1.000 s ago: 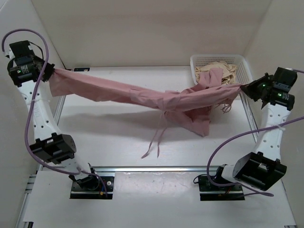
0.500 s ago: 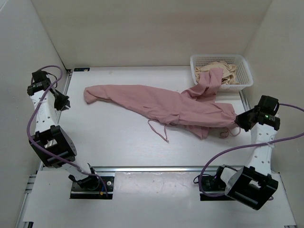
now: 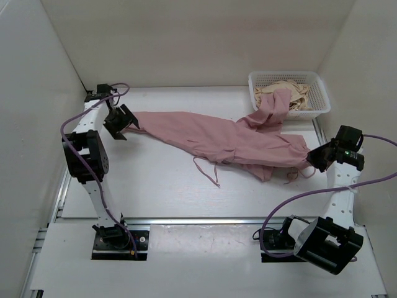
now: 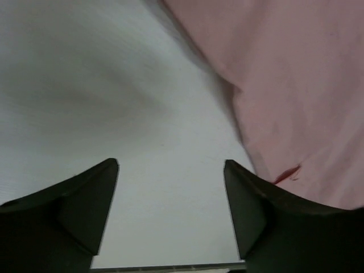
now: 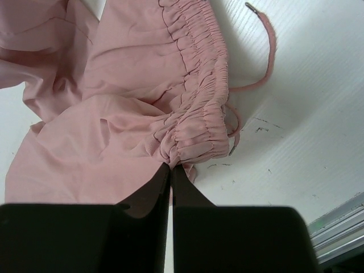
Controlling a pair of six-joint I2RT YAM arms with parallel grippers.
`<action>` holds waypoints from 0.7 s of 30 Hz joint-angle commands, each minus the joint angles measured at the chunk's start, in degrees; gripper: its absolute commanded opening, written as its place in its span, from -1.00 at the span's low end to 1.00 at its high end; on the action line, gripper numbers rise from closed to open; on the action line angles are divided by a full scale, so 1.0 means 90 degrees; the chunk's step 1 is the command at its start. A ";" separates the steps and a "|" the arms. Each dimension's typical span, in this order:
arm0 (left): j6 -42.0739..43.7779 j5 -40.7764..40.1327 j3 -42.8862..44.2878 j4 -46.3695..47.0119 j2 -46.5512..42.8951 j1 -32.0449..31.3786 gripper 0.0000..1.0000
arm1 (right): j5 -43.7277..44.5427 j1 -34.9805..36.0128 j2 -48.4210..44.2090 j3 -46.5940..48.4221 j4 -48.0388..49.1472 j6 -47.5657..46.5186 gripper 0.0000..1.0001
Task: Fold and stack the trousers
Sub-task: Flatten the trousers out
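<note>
Pink trousers lie stretched across the table from back left to right, with one leg draped over the rim of the basket. My right gripper is shut on the gathered elastic waistband at the trousers' right end, its fingertips holding the fabric up off the table. A pink drawstring trails beside it. My left gripper stands open at the left leg end. In the left wrist view only bare table shows between its fingers, and the pink cloth lies just to the right.
A white mesh basket with beige cloth in it stands at the back right. White walls close in the table at the left, back and right. An aluminium rail runs along the near edge.
The trousers, held stretched in the air between both grippers a second ago, now lie mostly on the table. My left gripper let go, opened and came in beside the leg end. The right gripper sank partway.
</note>
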 commanded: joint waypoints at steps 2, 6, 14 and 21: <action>-0.0439 -0.0204 0.0801 0.0097 0.0308 -0.0045 0.45 | -0.0212 -0.0033 -0.0053 -0.0064 0.0198 -0.0167 -1.00; -0.0440 -0.0274 0.1251 0.0097 0.0836 -0.0181 0.24 | -0.0212 -0.0033 0.0064 0.0004 0.0257 -0.0225 -1.00; -0.0557 -0.0419 0.1923 0.0156 0.1588 -0.0240 0.56 | -0.0348 -0.0033 0.0308 0.0131 0.0257 -0.0283 -1.00; -0.0762 -0.0361 0.2607 0.0156 0.2076 -0.0240 -0.13 | -0.0349 -0.0033 0.0367 0.0190 0.0315 -0.0284 -1.00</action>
